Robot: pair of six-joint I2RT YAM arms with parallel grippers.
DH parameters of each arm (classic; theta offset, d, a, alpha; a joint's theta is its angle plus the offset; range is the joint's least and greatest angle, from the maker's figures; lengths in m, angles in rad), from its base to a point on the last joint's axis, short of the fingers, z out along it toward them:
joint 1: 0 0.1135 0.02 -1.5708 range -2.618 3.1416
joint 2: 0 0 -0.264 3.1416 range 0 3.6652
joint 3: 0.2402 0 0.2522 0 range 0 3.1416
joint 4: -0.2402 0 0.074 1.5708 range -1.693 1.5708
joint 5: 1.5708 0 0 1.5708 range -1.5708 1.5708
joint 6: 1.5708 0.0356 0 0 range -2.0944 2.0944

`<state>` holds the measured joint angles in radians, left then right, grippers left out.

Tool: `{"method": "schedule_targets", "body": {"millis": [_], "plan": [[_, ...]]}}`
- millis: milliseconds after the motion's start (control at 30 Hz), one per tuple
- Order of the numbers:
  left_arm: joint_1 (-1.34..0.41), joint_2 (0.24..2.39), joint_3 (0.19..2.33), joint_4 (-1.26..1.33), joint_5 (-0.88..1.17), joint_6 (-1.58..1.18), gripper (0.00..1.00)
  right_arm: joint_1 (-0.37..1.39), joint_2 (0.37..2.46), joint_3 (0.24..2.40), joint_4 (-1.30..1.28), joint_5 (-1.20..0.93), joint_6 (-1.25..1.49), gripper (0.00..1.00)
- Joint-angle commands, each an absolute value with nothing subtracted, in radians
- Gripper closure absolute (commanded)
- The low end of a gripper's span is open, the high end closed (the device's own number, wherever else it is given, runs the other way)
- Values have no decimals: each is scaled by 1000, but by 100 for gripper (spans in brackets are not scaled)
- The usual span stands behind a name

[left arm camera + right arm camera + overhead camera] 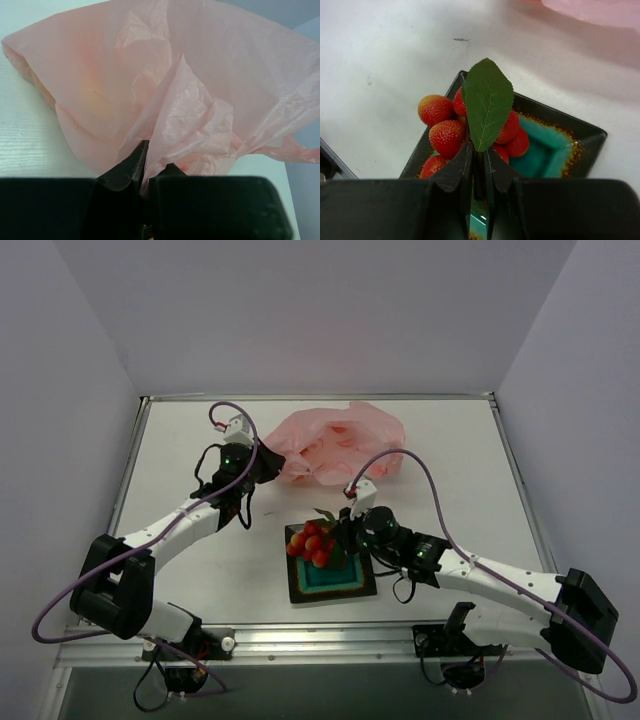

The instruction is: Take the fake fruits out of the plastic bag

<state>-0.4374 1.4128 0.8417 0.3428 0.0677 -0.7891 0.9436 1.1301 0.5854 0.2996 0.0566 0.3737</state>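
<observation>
fake lychees [445, 135], a cluster of glossy red plastic pieces under a flat green leaf [487, 102], are out of the bag already. the right fingers [455, 172] are drawn almost together and pinch the cluster at the base of that leaf. only a thin slit shows between them. the cluster hangs or rests at the left part of a square teal glazed dish with a dark rim [590, 135]. i cannot tell whether its weight is fully on the dish. the dish sits by the near edge of the white worktop [450, 460], about midway along it.

the left fingers [127, 170] are pressed together on a gathered fold of the thin, crinkly, translucent pink plastic bag [200, 75] and grip it at its left side. the bag lies slumped against the far edge of the worktop, near the middle and well apart from the dish.

my reading is that the job is roughly a third done. a soft yellow-orange glow shows through the film in the left wrist view, which suggests at least one fruit is inside. no round orange or mango is visible out on the worktop. what is left is to let go of the cluster and then fetch the rest out.
</observation>
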Motion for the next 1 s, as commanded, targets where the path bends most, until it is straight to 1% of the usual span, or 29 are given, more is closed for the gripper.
{"method": "schedule_targets", "body": {"millis": [0,133,300,367,533,600,700,733,767,800,867,900,933,967], "plan": [[-433,1364,859,379,74,-785,98,945,1028,578,250,136,367,100],[-434,1361,854,382,77,-784,98,948,954,588,114,221,411,100],[-434,1362,851,382,81,-785,98,950,807,578,5,212,472,100],[-434,1359,850,382,83,-785,97,950,779,566,-50,201,494,100],[-437,1358,847,388,80,-788,98,980,814,517,-32,143,563,100],[-440,1356,842,388,83,-788,98,1023,831,483,23,182,589,100],[-442,1351,838,387,83,-787,98,1048,842,465,38,215,607,100],[-442,1351,836,387,83,-787,98,1049,845,462,38,234,610,98],[-442,1348,833,387,83,-787,98,1051,851,459,38,244,615,93],[-442,1344,830,382,83,-785,98,1054,857,456,40,251,620,78],[-442,1341,825,382,83,-785,98,1058,858,454,37,279,623,63],[-442,1335,815,385,83,-788,98,1057,856,457,34,285,623,49],[-442,1333,810,388,83,-790,98,1057,851,468,22,293,621,42],[-443,1332,802,390,83,-793,98,1058,841,475,15,313,615,31]]}}
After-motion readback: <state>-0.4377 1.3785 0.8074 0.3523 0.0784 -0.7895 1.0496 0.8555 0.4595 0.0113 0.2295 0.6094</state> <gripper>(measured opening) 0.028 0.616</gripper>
